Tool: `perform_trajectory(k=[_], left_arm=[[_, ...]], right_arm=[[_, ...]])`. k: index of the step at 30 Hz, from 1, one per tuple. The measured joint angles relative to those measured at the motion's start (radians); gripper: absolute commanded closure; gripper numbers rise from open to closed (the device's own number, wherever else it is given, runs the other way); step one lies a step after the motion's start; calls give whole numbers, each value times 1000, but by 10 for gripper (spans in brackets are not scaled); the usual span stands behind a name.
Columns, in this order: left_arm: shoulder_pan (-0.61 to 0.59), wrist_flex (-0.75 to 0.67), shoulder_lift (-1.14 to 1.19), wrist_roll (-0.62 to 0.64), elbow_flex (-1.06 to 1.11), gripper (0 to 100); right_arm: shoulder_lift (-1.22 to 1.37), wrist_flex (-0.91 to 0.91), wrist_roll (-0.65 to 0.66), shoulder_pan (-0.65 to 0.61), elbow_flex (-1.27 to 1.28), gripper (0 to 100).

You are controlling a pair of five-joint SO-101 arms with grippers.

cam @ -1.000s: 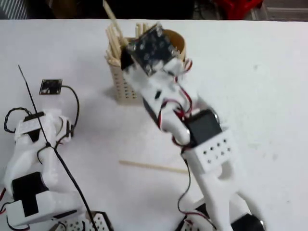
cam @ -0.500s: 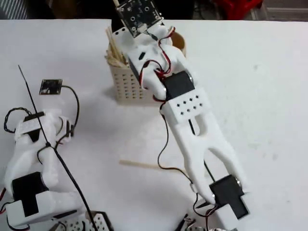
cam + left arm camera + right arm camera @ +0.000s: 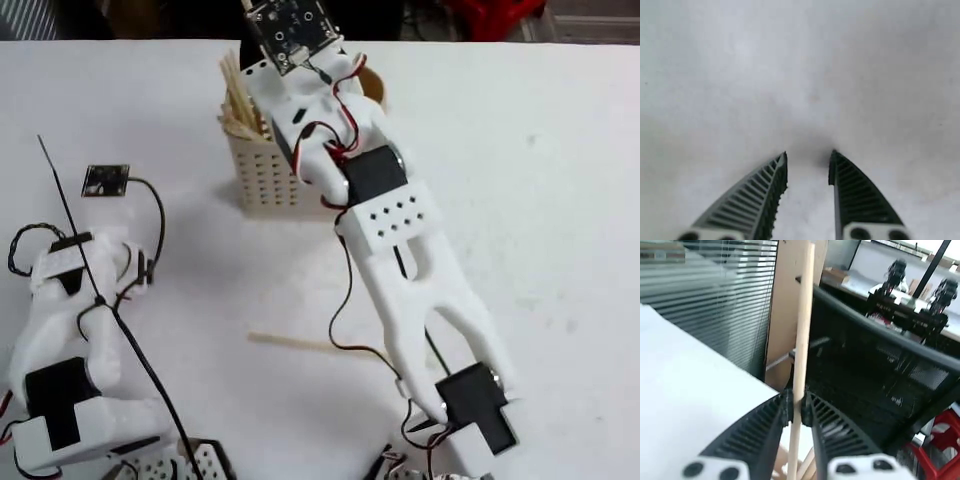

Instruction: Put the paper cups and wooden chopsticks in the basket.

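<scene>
Right gripper [image 3: 797, 402], with chopstick [image 3: 804, 315], perhaps slightly lower

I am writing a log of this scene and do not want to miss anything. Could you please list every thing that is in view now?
basket: one, cream, perforated, at the far side of the table
chopsticks in the basket: several, pale wood, upright; exact count unclear
held chopstick: one, pale wood, clamped in the right gripper
loose chopstick: one, pale wood, flat on the table
paper cup: one seen, brown, at the basket, partly hidden by the right arm
small board with cable: one, black, on the wrist of the left arm
table: one, white
chair: one, black, beyond the table
left gripper: open, dark ribbed fingers, over bare table
right gripper: shut on the held chopstick, at the basket
</scene>
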Motion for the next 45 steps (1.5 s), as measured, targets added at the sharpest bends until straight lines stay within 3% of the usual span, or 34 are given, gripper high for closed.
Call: perform_trajectory(k=[8, 15, 19, 22, 28, 33, 45], left_arm=[[0, 0, 0, 0, 0, 849], [0, 0, 0, 0, 0, 849], [0, 0, 0, 0, 0, 849], [0, 0, 0, 0, 0, 849], [0, 0, 0, 0, 0, 849], [0, 0, 0, 0, 0, 849], [0, 0, 0, 0, 0, 849]], right_arm=[[-11, 172, -54, 0, -11, 916], [-180, 588, -49, 2, -12, 918], [-218, 873, 97, -35, 12, 918], [-216, 973, 242, -114, 149, 917], [-215, 865, 486, -242, 618, 867], [-215, 661, 517, -256, 882, 764], [-215, 448, 522, -261, 1059, 797]])
